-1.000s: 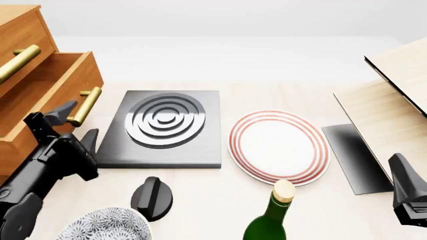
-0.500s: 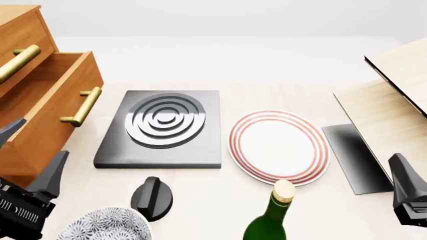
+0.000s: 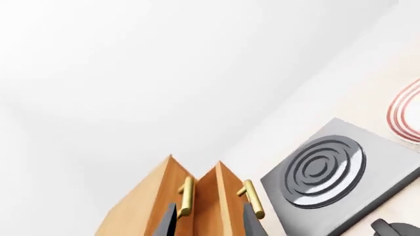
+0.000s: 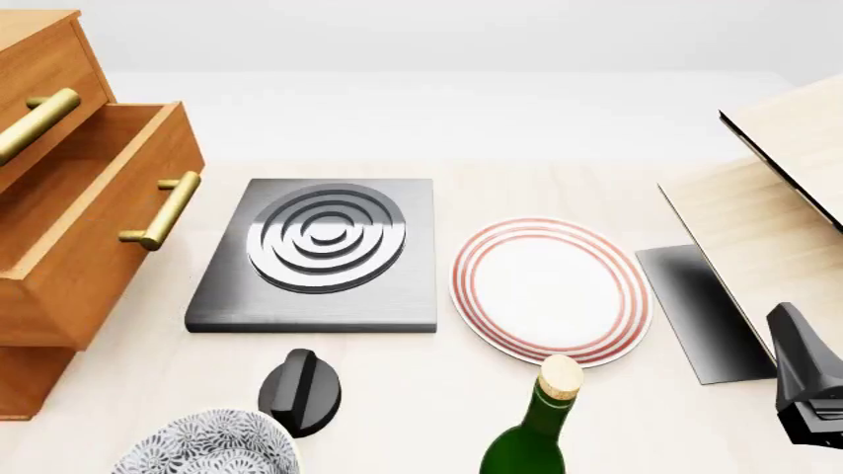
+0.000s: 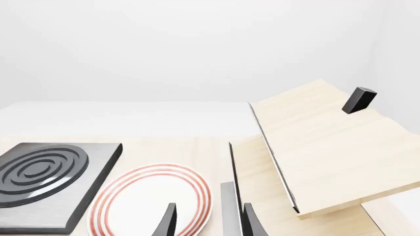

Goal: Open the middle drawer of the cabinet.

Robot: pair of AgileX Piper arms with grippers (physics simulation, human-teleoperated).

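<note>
The tall orange-brown wooden cabinet and its pulled-out middle drawer are showing smooth matt grain, the cylindrical brass bar handle is gleaming softly, the square brushed grey metal hob plate is reflecting light, and the red-ringed white plate is looking glossy.

Bright, even, diffuse illumination throughout; no identifiable single source. Only faint, soft shadows beneath the hob plate and cabinet. Mild sheen on the brass handle. Sharp rendering, no blur, noise or visible edge distortion. Background washed near-white.
</note>
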